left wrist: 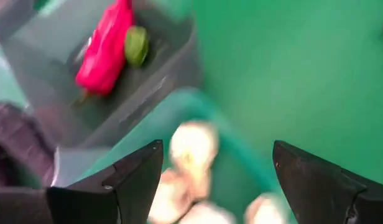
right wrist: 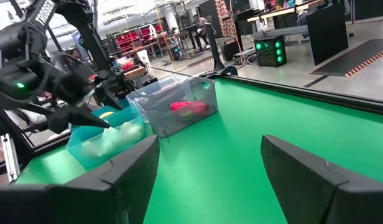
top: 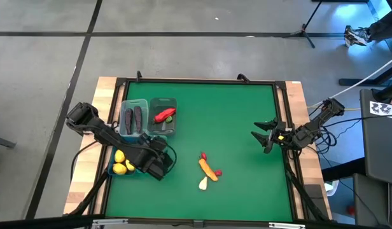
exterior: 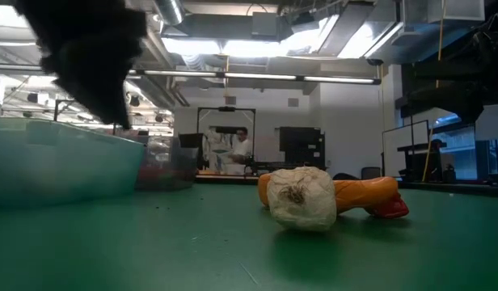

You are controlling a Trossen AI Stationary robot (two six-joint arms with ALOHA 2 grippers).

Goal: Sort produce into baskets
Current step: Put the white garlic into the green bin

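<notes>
My left gripper (top: 156, 164) is open above a teal basket (left wrist: 235, 149) at the table's near left. Several white garlic bulbs (left wrist: 191, 148) show blurred between and below its fingers, apart from both. A red pepper (top: 164, 115) lies in a grey basket (top: 163, 107). Two purple eggplants (top: 133, 117) lie in a blue basket (top: 133, 102), and lemons (top: 121, 163) lie in a basket beside the gripper. An orange carrot (top: 209, 168), a garlic bulb (top: 203, 184) and two red peppers (top: 204, 156) lie loose on the mat. My right gripper (top: 265, 136) is open and empty at the right.
The four baskets stand close together at the table's left. The loose produce lies near the middle front, and the low view shows the garlic (exterior: 301, 198) in front of the carrot (exterior: 362, 192). Bare green mat (top: 234, 114) lies between the baskets and my right gripper.
</notes>
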